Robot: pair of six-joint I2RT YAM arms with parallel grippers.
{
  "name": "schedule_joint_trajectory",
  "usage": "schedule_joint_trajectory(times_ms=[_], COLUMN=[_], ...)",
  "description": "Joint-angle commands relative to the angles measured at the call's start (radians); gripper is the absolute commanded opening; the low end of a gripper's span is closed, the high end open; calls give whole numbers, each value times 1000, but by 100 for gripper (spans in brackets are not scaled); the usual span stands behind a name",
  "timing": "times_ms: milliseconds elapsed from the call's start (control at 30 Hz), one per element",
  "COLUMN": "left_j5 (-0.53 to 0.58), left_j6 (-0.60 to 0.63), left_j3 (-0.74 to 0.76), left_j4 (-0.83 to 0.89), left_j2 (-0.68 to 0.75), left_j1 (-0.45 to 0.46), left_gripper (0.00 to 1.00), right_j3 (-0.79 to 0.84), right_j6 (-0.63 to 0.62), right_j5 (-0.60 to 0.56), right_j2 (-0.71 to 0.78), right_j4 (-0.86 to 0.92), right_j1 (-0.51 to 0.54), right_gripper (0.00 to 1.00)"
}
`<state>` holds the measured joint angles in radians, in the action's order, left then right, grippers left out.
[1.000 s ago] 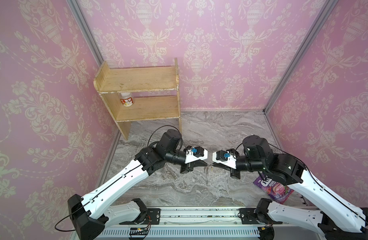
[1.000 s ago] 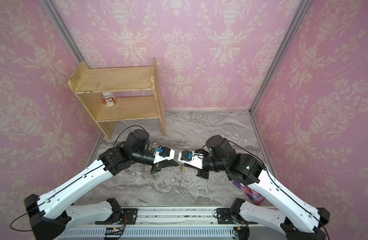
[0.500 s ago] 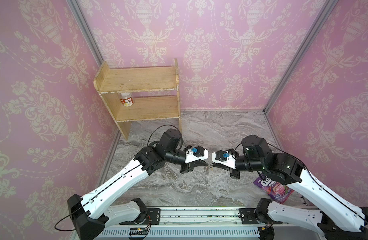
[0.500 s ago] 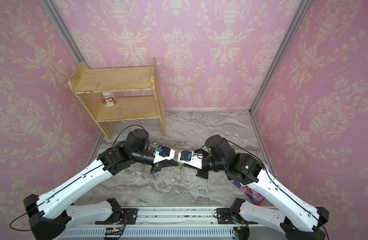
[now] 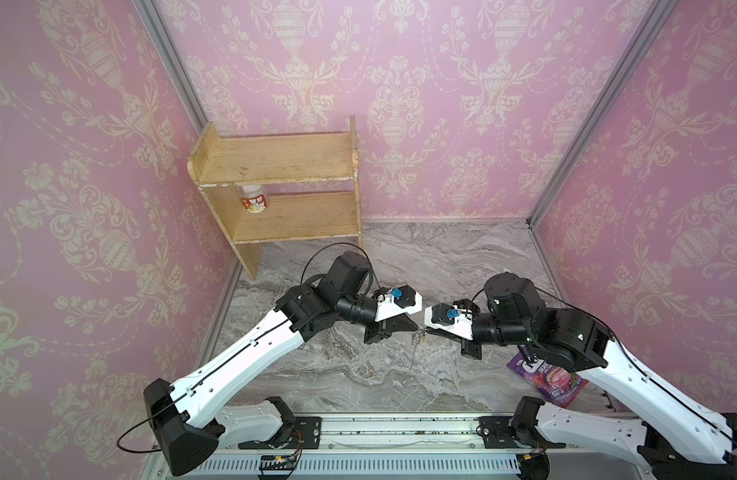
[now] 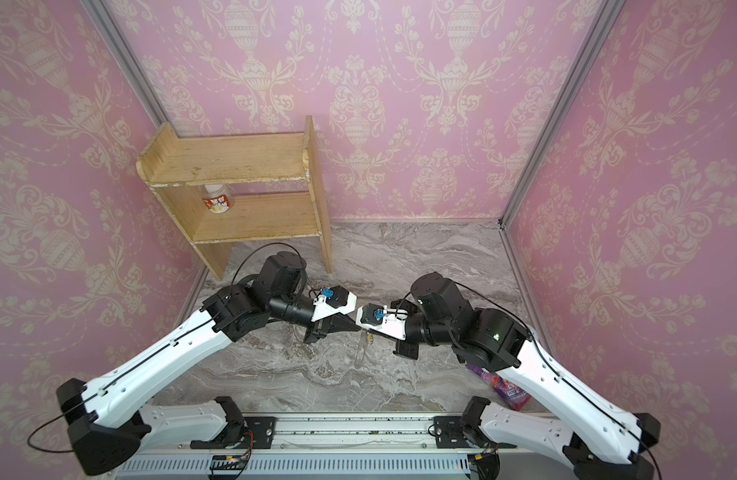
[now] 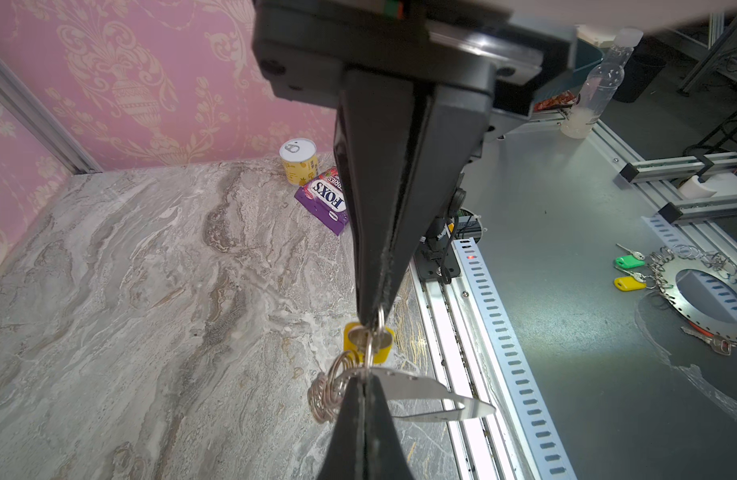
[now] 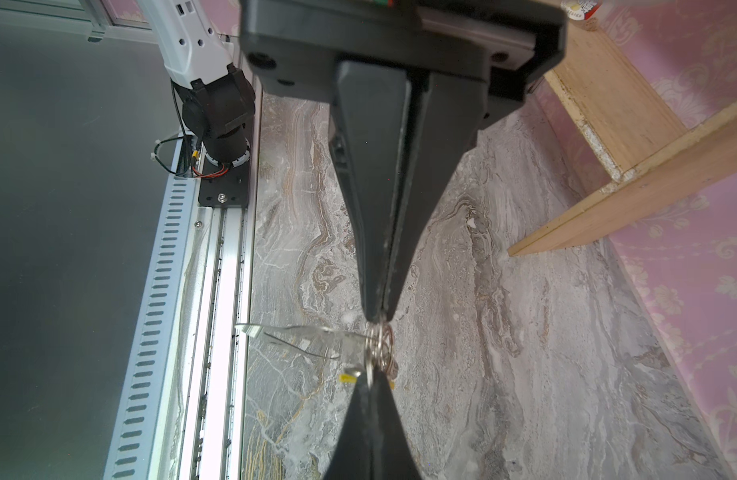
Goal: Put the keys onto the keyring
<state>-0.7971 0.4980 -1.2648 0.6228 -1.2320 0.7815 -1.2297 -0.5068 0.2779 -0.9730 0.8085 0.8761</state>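
Both grippers meet tip to tip above the marble floor. My left gripper (image 7: 364, 376) is shut on the rim of the keyring (image 7: 420, 390), a thin silver plate that sticks out sideways with a bunch of small rings (image 7: 325, 395) beside the jaws. My right gripper (image 8: 368, 380) is shut on the keys (image 7: 368, 338), a silver key head with a yellow tag just behind the tips. In both top views the left gripper (image 5: 414, 329) and right gripper (image 5: 428, 330) almost touch, and the keyring (image 6: 360, 351) hangs below them. How the key's ring and the plate's rings interlock is too small to tell.
A wooden shelf (image 5: 283, 195) with a jar (image 5: 253, 201) stands at the back left. A purple sweet packet (image 5: 545, 374) lies under the right arm, with a can (image 7: 298, 160) next to it. Another ring plate with green and yellow tags (image 7: 711, 299) lies beyond the rail.
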Motion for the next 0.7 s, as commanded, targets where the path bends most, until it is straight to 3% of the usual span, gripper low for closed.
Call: schedule_joint_trajectory(times_ms=[0, 667], left_j5=[-14, -7], left_j6=[-32, -58], left_j3=[-50, -86], left_j4=[-11, 51], left_j2=[-15, -76], left_j1=[12, 12], left_gripper=[0, 0], right_j3=[-8, -17], right_j6=[-26, -41], right_j5=[0, -5], right_j2=[0, 3], right_j4=[12, 33], right_j1=[23, 38], right_gripper=[0, 0])
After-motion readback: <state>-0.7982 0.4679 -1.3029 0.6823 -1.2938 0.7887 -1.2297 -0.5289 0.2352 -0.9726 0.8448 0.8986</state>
